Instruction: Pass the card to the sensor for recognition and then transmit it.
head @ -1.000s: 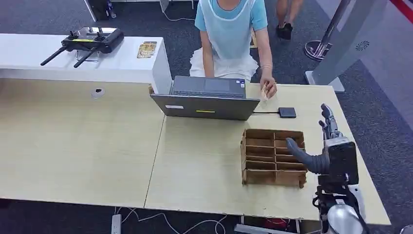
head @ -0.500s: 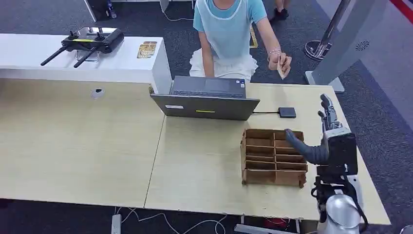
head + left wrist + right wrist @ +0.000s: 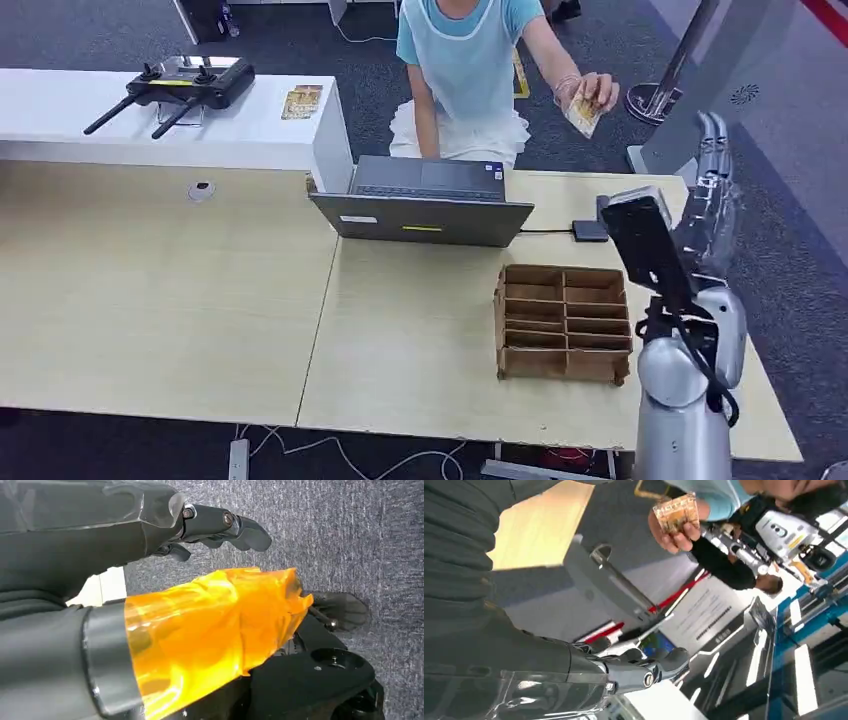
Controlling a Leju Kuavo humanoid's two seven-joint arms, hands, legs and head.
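1 card (image 3: 583, 110) in person's hand (image 3: 592, 92), tilted, near raised right robot hand (image 3: 712, 195).

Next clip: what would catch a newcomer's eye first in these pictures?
Most striking is the person's hand holding a card out over the far right corner of the table, toward the robot. The robot's right hand is raised just below and right of it, fingers extended, holding nothing. Nearer the robot sit a cardboard divider tray and, behind it, an open laptop.
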